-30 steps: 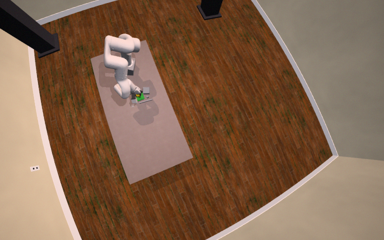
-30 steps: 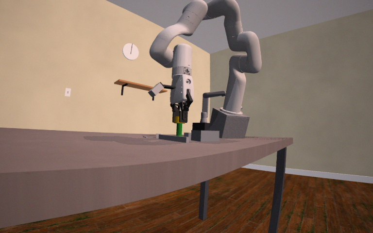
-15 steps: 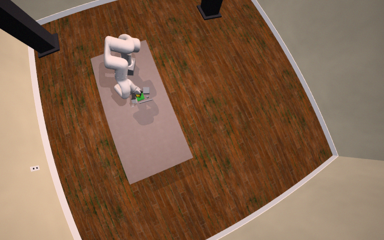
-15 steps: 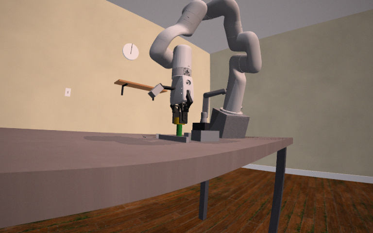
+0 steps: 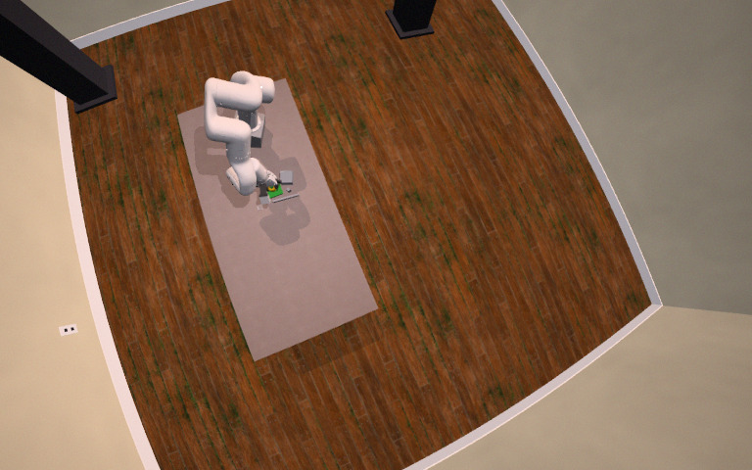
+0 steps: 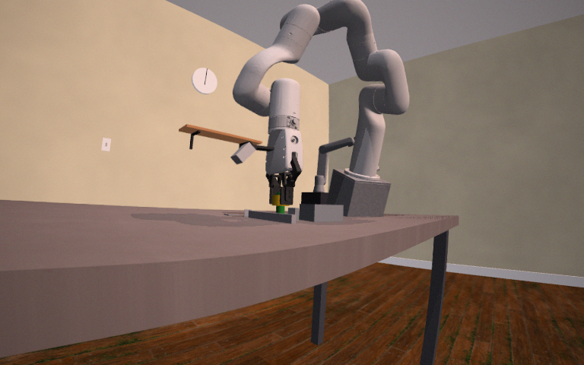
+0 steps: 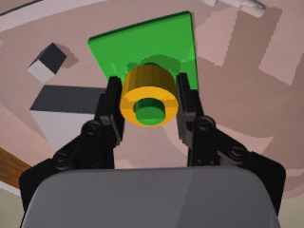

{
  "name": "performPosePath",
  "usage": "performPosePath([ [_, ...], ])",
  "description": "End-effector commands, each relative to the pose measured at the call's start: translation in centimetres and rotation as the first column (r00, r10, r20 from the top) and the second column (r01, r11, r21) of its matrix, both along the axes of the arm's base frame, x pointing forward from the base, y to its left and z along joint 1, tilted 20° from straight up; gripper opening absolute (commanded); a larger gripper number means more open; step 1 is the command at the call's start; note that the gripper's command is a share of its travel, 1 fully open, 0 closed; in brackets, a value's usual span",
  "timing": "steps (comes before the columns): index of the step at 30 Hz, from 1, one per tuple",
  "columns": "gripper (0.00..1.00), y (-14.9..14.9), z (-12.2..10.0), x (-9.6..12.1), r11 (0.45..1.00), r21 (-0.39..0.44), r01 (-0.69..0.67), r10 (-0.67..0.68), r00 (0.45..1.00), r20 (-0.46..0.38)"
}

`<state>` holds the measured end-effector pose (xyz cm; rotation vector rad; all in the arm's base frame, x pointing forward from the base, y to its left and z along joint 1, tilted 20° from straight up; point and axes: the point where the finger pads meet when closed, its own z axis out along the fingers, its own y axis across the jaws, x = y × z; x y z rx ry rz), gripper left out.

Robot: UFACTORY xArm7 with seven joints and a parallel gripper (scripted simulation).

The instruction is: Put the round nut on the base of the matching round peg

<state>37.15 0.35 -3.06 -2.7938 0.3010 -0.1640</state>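
Observation:
My gripper (image 7: 149,88) (image 6: 281,192) (image 5: 270,187) is shut on the yellow round nut (image 7: 150,87) (image 6: 275,198). The nut is threaded over the green round peg (image 7: 150,110) (image 6: 280,209), whose top shows inside the nut's hole in the wrist view. The nut sits partway down the peg, above the green square base (image 7: 152,44) (image 5: 275,192). In the exterior view a short stretch of green peg shows below the nut. The fingers grip the nut on its left and right sides.
A grey block (image 7: 60,109) (image 6: 320,212) lies left of the base. A long grey bar (image 6: 270,216) lies beyond the base.

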Motion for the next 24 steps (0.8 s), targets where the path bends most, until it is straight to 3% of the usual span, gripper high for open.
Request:
performPosePath([
  [1, 0.0, 0.2, -0.88, 0.31, 1.0, 0.0, 0.001, -0.001, 1.0, 0.005],
  [24, 0.0, 0.51, -1.75, 0.42, 1.0, 0.0, 0.002, -0.002, 1.0, 0.004],
])
